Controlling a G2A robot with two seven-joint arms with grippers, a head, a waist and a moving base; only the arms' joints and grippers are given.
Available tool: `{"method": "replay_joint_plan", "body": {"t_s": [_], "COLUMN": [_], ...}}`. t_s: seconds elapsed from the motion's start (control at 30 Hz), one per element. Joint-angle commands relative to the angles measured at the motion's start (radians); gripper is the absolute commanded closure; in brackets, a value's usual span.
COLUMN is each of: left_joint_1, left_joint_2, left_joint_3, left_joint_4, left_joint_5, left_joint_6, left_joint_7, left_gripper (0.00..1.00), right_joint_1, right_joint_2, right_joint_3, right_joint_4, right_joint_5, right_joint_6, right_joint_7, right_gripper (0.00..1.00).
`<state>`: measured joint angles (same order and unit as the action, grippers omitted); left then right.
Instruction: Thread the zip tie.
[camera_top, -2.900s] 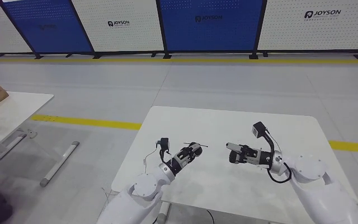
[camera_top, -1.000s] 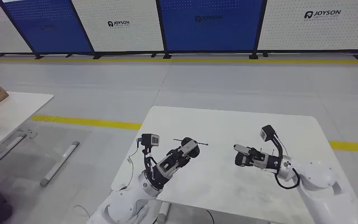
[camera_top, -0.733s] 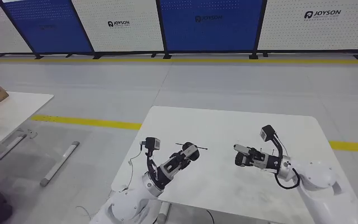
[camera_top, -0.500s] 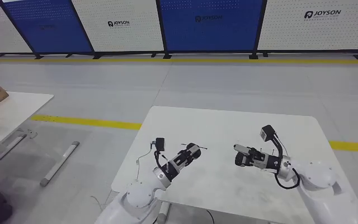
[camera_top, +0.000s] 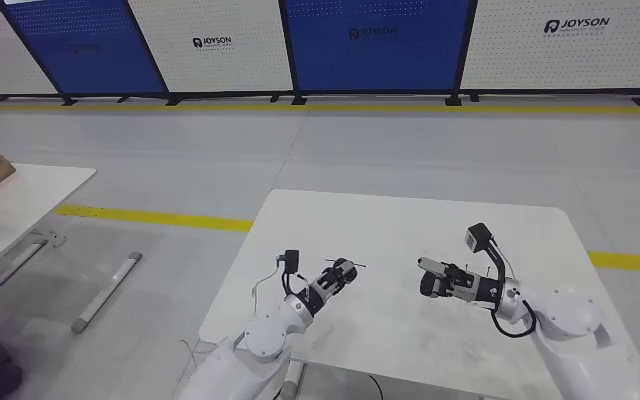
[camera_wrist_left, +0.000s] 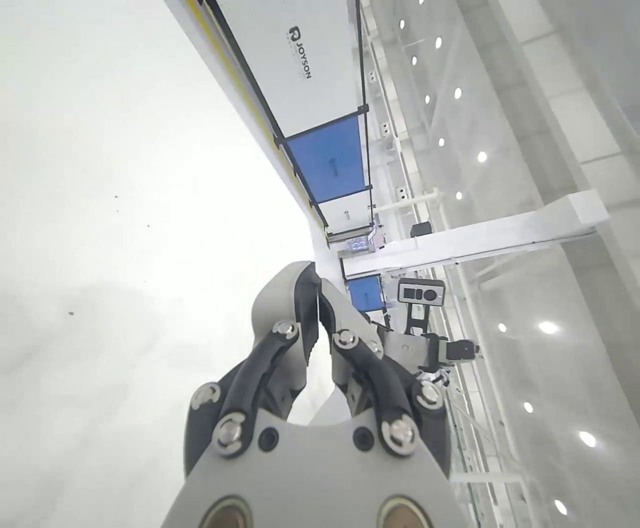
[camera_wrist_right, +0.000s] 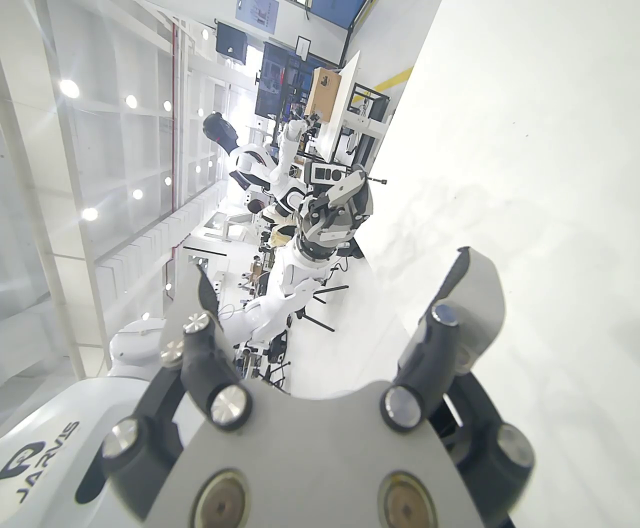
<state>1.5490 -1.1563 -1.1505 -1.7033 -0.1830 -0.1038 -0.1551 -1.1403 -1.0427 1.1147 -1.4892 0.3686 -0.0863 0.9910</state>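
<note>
My left gripper (camera_wrist_left: 316, 287) pinches the zip tie (camera_wrist_right: 378, 180) over the desk (camera_top: 420, 225); my right gripper (camera_wrist_right: 332, 262), well apart, is spread wide.

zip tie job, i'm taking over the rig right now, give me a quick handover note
Left gripper: shut on the zip tie, a thin black strip poking out past the fingertips, over the near left part of the table.
Right gripper: open, holding nothing, facing the left gripper across a gap.
Done: the zip tie is in the left gripper and points towards the right one.
Left: no loop shows, so threading seems not yet done. Probably the right gripper takes the free end and feeds it through the head, which is too small to make out.
</note>
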Motion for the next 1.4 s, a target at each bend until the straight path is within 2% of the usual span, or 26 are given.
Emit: {"method": "replay_joint_plan", "body": {"t_s": [0.0, 0.13, 0.27, 0.37, 0.43, 0.53, 0.63, 0.73, 0.8, 0.83, 0.9, 0.97, 1.07, 1.23, 1.3, 1.37], "left_joint_1": [0.021, 0.100, 0.199, 0.262, 0.297, 0.340, 0.364, 0.369, 0.360, 0.349, 0.312, 0.257, 0.175, 0.077, 0.043, 0.021], "left_joint_2": [0.005, 0.018, 0.032, 0.039, 0.041, 0.041, 0.039, 0.035, 0.034, 0.033, 0.030, 0.024, 0.014, 0.001, -0.005, -0.010], "left_joint_3": [-0.020, -0.076, -0.143, -0.190, -0.213, -0.242, -0.253, -0.251, -0.242, -0.232, -0.206, -0.165, -0.105, -0.025, 0.007, 0.023], "left_joint_4": [-0.032, -0.143, -0.282, -0.392, -0.449, -0.507, -0.529, -0.507, -0.473, -0.441, -0.403, -0.345, -0.259, -0.138, -0.096, -0.069], "left_joint_5": [-0.003, -0.008, -0.018, -0.030, -0.031, -0.028, -0.011, 0.009, 0.015, 0.020, 0.023, 0.040, 0.044, 0.059, 0.059, 0.048], "left_joint_6": [-0.037, -0.144, -0.236, -0.236, -0.236, -0.236, -0.236, -0.236, -0.236, -0.225, -0.178, -0.106, -0.034, 0.051, 0.072, 0.074], "left_joint_7": [-0.022, -0.066, -0.114, -0.162, -0.185, -0.212, -0.223, -0.215, -0.205, -0.202, -0.193, -0.165, -0.132, -0.128, -0.122, -0.119], "left_gripper": [1.00, 1.00, 1.00, 1.00, 1.00, 1.00, 1.00, 1.00, 1.00, 1.00, 1.00, 1.00, 1.00, 1.00, 1.00, 1.00], "right_joint_1": [0.000, 0.000, 0.000, 0.000, 0.000, 0.000, 0.000, 0.000, 0.000, 0.000, 0.000, 0.000, 0.000, 0.000, 0.000, 0.000], "right_joint_2": [0.000, 0.000, 0.000, 0.000, 0.000, 0.000, 0.000, 0.000, 0.000, 0.000, 0.000, 0.000, 0.000, 0.000, 0.000, 0.000], "right_joint_3": [0.000, 0.000, 0.000, 0.000, 0.000, 0.000, 0.000, 0.000, 0.000, 0.000, 0.000, 0.000, 0.000, 0.000, 0.000, 0.000], "right_joint_4": [0.000, 0.000, 0.000, 0.000, 0.000, 0.000, 0.000, 0.000, 0.000, 0.000, 0.000, 0.000, 0.000, 0.000, 0.000, 0.000], "right_joint_5": [0.000, 0.000, 0.000, 0.000, 0.000, 0.000, 0.000, 0.000, 0.000, 0.000, 0.000, 0.000, 0.000, 0.000, 0.000, 0.000], "right_joint_6": [0.000, 0.000, 0.000, 0.000, 0.000, 0.000, 0.000, 0.000, 0.000, 0.000, 0.000, 0.000, 0.000, 0.000, 0.000, 0.000], "right_joint_7": [0.000, 0.000, 0.000, 0.000, 0.000, 0.000, 0.000, 0.000, 0.000, 0.000, 0.000, 0.000, 0.000, 0.000, 0.000, 0.000], "right_gripper": [0.00, 0.00, 0.00, 0.00, 0.00, 0.00, 0.00, 0.00, 0.00, 0.00, 0.00, 0.00, 0.00, 0.00, 0.00, 0.00]}}
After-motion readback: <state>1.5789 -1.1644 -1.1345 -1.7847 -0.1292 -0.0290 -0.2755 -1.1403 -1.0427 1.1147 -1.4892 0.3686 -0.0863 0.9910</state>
